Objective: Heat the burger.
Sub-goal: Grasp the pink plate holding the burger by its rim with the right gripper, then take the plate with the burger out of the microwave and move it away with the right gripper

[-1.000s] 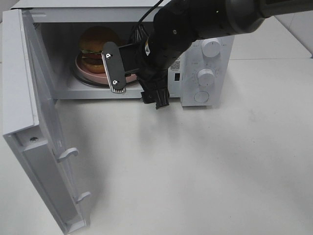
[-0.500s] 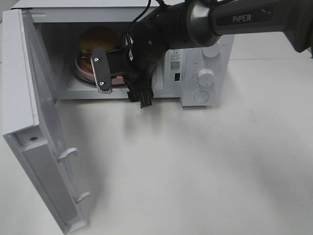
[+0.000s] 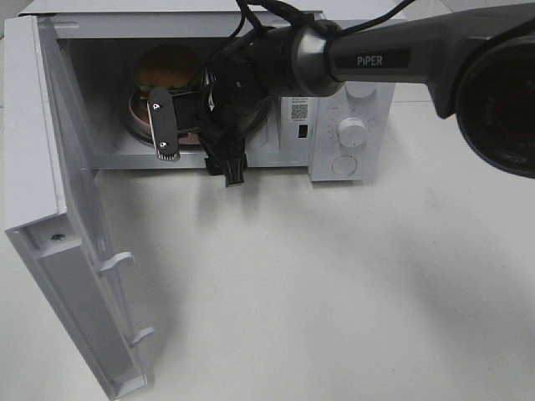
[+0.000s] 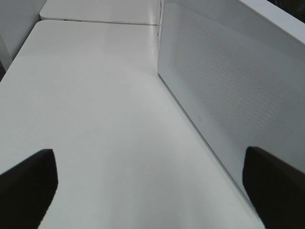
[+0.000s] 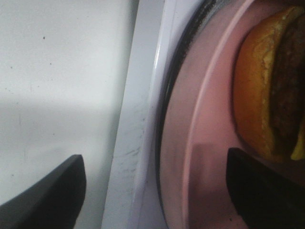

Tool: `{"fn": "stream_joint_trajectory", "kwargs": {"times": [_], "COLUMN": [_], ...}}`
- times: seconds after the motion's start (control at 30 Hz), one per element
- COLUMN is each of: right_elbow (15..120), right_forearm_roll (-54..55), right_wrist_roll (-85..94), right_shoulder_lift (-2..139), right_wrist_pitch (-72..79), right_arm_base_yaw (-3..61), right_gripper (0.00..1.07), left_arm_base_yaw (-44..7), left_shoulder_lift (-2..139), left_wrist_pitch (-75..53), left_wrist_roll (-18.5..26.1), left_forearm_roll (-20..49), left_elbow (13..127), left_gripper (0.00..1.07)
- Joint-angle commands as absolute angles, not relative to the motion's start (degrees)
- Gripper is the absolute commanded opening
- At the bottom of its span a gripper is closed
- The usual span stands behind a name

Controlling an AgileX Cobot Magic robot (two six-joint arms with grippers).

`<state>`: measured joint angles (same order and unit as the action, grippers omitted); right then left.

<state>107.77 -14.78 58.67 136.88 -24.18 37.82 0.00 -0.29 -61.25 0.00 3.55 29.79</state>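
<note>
The burger (image 3: pixel 170 65), with its golden-brown bun, sits on a pink plate (image 3: pixel 136 114) inside the open microwave (image 3: pixel 351 100). My right gripper (image 3: pixel 165 125) is at the oven's mouth, just in front of the plate. In the right wrist view the gripper (image 5: pixel 157 191) is open and holds nothing. One fingertip (image 5: pixel 262 186) is over the pink plate (image 5: pixel 200 143) and the other is outside, over the table. The burger (image 5: pixel 259 95) lies just beyond. My left gripper (image 4: pixel 147 191) is open and empty above the table, and it does not show in the high view.
The microwave door (image 3: pixel 50 167) stands wide open at the left, reaching toward the table's front. Its outer face (image 4: pixel 228 95) fills the side of the left wrist view. The front sill (image 5: pixel 138 119) runs between my right fingertips. Three knobs (image 3: pixel 353 129) are on the right panel.
My right gripper has moved left and further into the microwave's mouth, closer to the plate and burger. The burger, plate and door have not moved.
</note>
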Motion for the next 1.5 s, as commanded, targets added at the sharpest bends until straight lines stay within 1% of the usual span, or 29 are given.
{"fn": "stream_joint_trajectory", "kwargs": {"times": [0.03, 0.07, 0.1, 0.13, 0.17, 0.2, 0.23, 0.27, 0.3, 0.33, 0.37, 0.4, 0.43, 0.47, 0.5, 0.53, 0.57, 0.93, 1.13, 1.5], "right_elbow": [109.61, 109.72, 109.72, 109.72, 109.72, 109.72, 109.72, 109.72, 109.72, 109.72, 109.72, 109.72, 109.72, 109.72, 109.72, 109.72, 109.72, 109.49, 108.12, 96.66], "right_forearm_roll": [-13.58, -13.58, -13.58, -13.58, -13.58, -13.46, -13.46, -13.46, -13.41, -13.06, -13.06, -13.06, -13.06, -13.01, -13.01, -13.01, -13.06, -13.69, -14.15, -16.73], "right_wrist_roll": [58.38, 58.38, 58.38, 58.38, 58.38, 58.38, 58.38, 58.38, 58.38, 58.38, 58.38, 58.38, 58.38, 58.38, 58.38, 58.38, 58.38, 58.67, 58.73, 58.79], "right_shoulder_lift": [138.54, 138.71, 138.71, 138.77, 138.77, 138.77, 138.77, 138.77, 138.66, 138.6, 138.6, 138.31, 138.31, 137.97, 137.68, 137.68, 137.34, 136.02, 134.65, 126.45], "right_wrist_pitch": [-24.47, -23.89, -23.89, -23.26, -23.26, -23.09, -23.03, -23.03, -23.26, -23.55, -23.55, -23.72, -23.72, -23.95, -23.89, -23.89, -23.95, -28.65, -28.59, -23.32], "right_arm_base_yaw": [37.36, 37.36, 37.36, 37.36, 37.36, 37.36, 37.36, 37.36, 37.36, 37.41, 37.41, 37.53, 37.53, 37.53, 37.7, 37.7, 38.1, 39.59, 40.16, 41.08], "right_gripper": [0.76, 0.73, 0.73, 0.68, 0.68, 0.58, 0.53, 0.53, 0.41, 0.26, 0.26, 0.2, 0.2, 0.08, 0.03, 0.03, 0.0, 0.0, 0.0, 0.0], "left_arm_base_yaw": [0.0, 0.0, 0.0, 0.0, 0.0, 0.0, 0.0, 0.0, 0.0, 0.0, 0.0, 0.0, 0.0, 0.0, 0.0, 0.0, 0.0, 0.0, 0.0, 0.0], "left_shoulder_lift": [-1.2, -1.2, -1.2, -1.2, -1.2, -1.2, -1.2, -1.2, -1.2, -1.2, -1.2, -1.2, -1.2, -1.2, -1.2, -1.2, -1.2, -1.2, -1.2, -1.2], "left_wrist_pitch": [-61.36, -61.36, -61.36, -61.36, -61.36, -61.36, -61.36, -61.36, -61.36, -61.36, -61.36, -61.36, -61.36, -61.36, -61.36, -61.36, -61.36, -61.36, -61.36, -61.36], "left_wrist_roll": [0.0, 0.0, 0.0, 0.0, 0.0, 0.0, 0.0, 0.0, 0.0, 0.0, 0.0, 0.0, 0.0, 0.0, 0.0, 0.0, 0.0, 0.0, 0.0, 0.0], "left_forearm_roll": [3.55, 3.55, 3.55, 3.55, 3.55, 3.55, 3.55, 3.55, 3.55, 3.55, 3.55, 3.55, 3.55, 3.55, 3.55, 3.55, 3.55, 3.55, 3.55, 3.55], "left_elbow": [29.62, 29.62, 29.62, 29.62, 29.62, 29.62, 29.62, 29.62, 29.62, 29.62, 29.62, 29.62, 29.62, 29.62, 29.62, 29.62, 29.62, 29.62, 29.62, 29.62], "left_gripper": [0.98, 0.98, 0.98, 0.98, 0.98, 0.98, 0.98, 0.98, 0.98, 0.98, 0.98, 0.98, 0.98, 0.98, 0.98, 0.98, 0.98, 0.98, 0.98, 0.98]}}
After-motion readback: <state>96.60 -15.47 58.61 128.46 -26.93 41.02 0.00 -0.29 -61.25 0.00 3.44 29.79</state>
